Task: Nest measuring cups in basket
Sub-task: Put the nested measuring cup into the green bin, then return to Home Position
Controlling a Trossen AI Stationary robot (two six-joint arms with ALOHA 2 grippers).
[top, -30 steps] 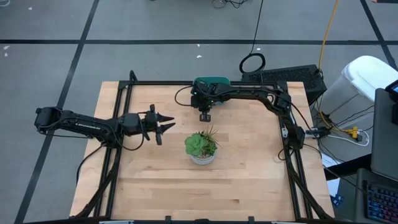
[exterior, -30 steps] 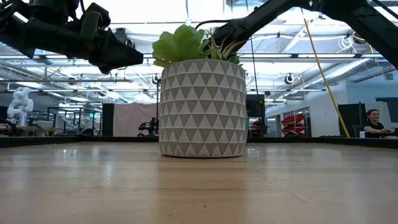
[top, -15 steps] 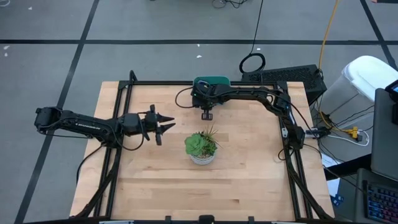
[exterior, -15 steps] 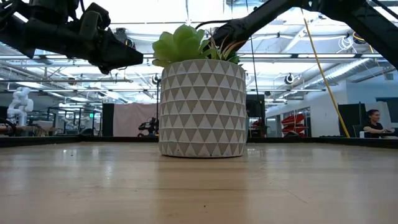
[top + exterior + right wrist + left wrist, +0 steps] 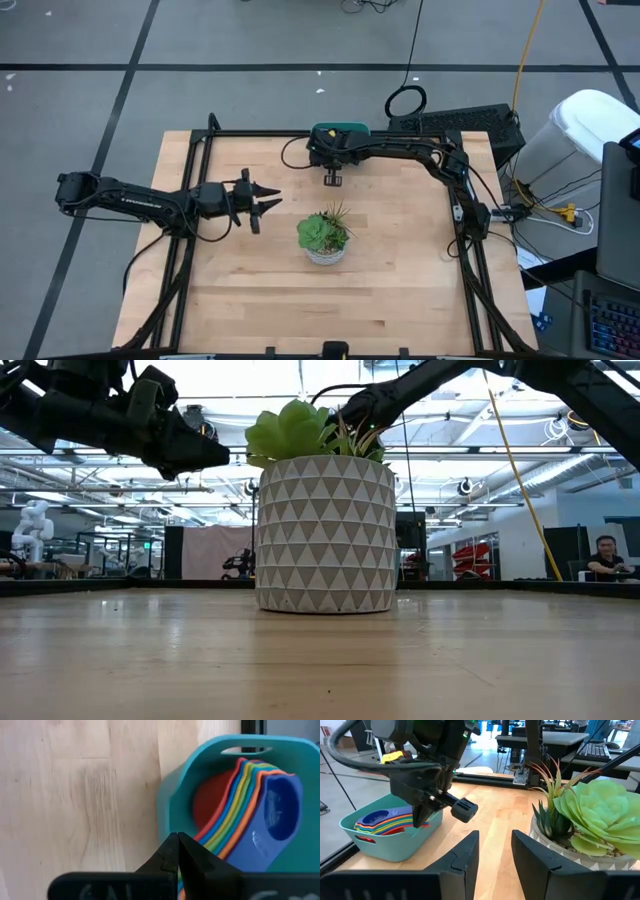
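Two arms are in play, and only the right one is near the work. The measuring cups (image 5: 250, 805) lie stacked one inside another within the basket (image 5: 395, 845), which sits at the 12 o'clock edge of the surface (image 5: 400, 280) in the high view. The right pincer (image 5: 331, 181) hangs just at the 6 o'clock side of the basket, its fingers pressed together and holding nothing. From that pincer the stack lies toward 12 o'clock, close by; the cups' long axis, bowl to handle, appears to run along the basket's length, though the handle ends are partly hidden by the pincer in the right wrist view, so this is a judgement only. The left pincer (image 5: 262, 197) waits at about 9 o'clock of the surface, pointing toward 3 o'clock, fingers apart and empty, well clear of the basket. A potted succulent (image 5: 323, 237) stands near the centre, just to the 6 o'clock side of the left pincer's line of reach, away from the basket's side of the surface. The right arm is therefore much the nearer one for any further adjustment. Judging from the stack, nesting looks essentially complete.
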